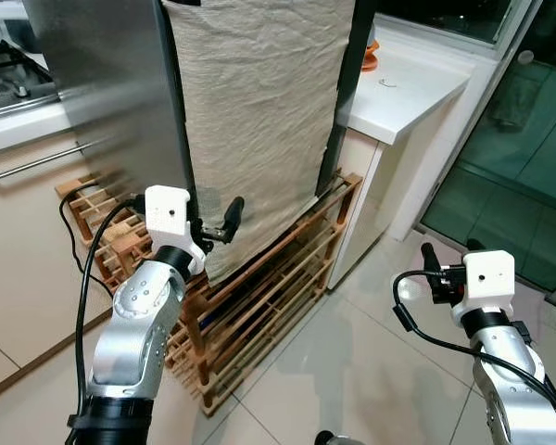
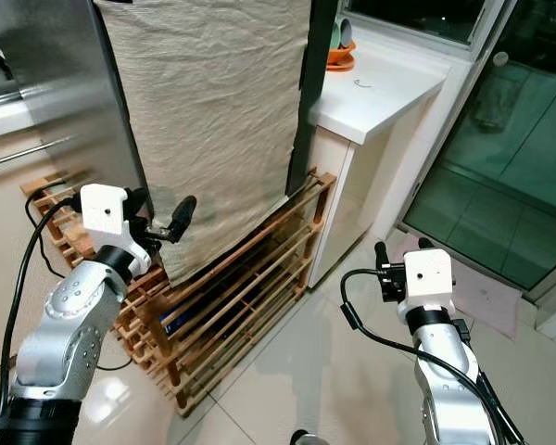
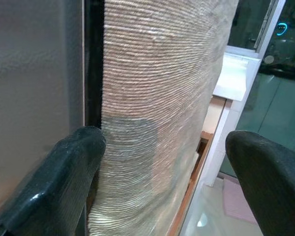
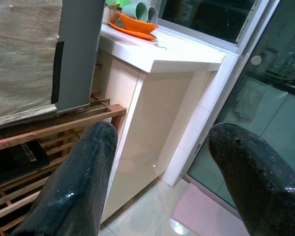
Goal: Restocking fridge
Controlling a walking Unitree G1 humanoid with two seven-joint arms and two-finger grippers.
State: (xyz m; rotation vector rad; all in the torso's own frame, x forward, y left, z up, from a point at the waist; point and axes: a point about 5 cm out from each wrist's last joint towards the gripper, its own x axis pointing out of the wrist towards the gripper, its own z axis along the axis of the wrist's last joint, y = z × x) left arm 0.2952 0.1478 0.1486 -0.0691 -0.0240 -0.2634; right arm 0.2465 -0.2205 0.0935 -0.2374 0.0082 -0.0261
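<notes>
Fridge [image 1: 111,83] stands just before the spread left jaws [image 1: 224,222]; right jaws [image 4: 157,162] also spread.

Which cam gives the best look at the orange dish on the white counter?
Right wrist view: the orange dish sits near and sharp on the white counter, cups standing in it. The right eye view shows it smaller at the top edge; the left eye view catches just a sliver beside the fridge.
</notes>
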